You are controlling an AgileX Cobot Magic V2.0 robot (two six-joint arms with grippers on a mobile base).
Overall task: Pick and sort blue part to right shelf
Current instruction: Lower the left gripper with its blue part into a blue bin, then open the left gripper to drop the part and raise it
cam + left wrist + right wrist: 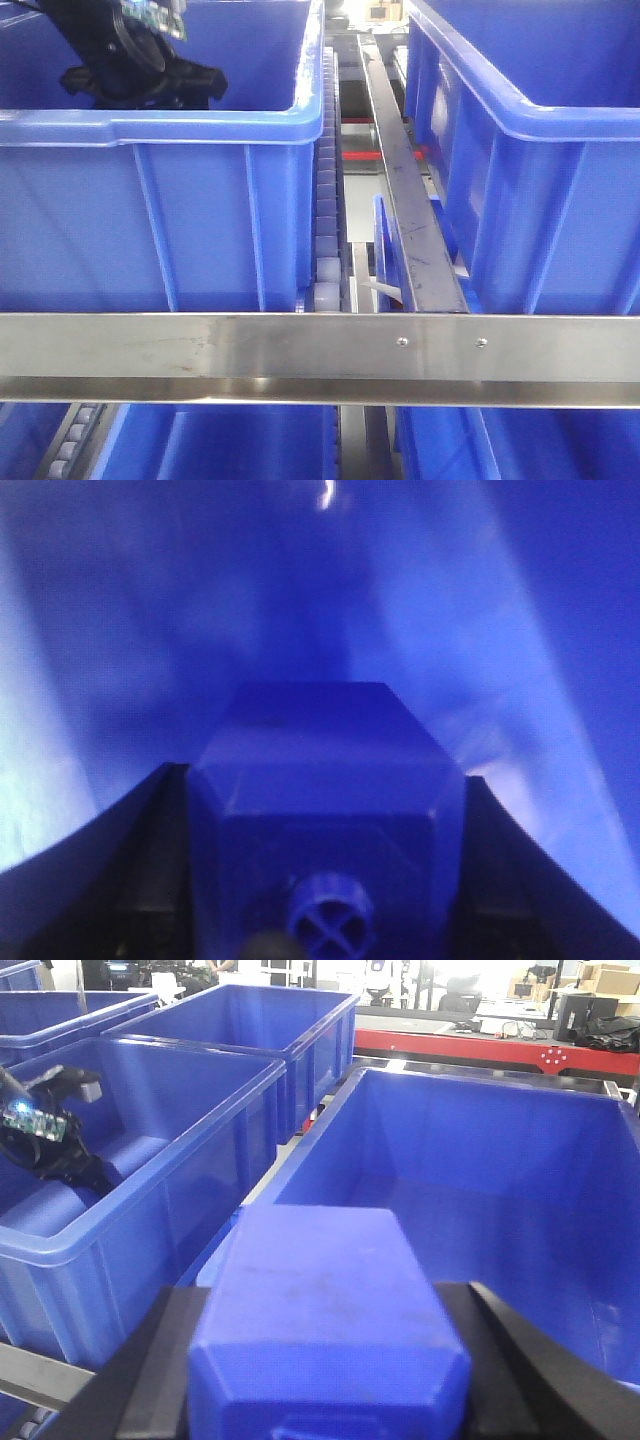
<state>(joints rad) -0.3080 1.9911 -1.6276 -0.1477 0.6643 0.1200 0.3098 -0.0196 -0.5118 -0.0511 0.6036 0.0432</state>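
A blue part (320, 1290), a blocky blue plastic piece, sits between the black fingers (140, 1370) of my right gripper (320, 1360), which is shut on it. It is held in front of a large blue bin (500, 1180) on the right shelf (300, 345). My left gripper (325, 880) is down inside the left blue bin (200, 210), shut on a second blue part (320, 770) with a round cross-marked boss. The front view shows the left gripper (150, 80) at the top left, but not the right one.
Pale roller tracks (327, 230) and a steel divider rail (400, 180) run between the two bins. The right bin (540, 200) stands open-topped. More blue bins (230, 445) sit below the front rail. A red-framed bench (480, 1045) stands behind the shelf.
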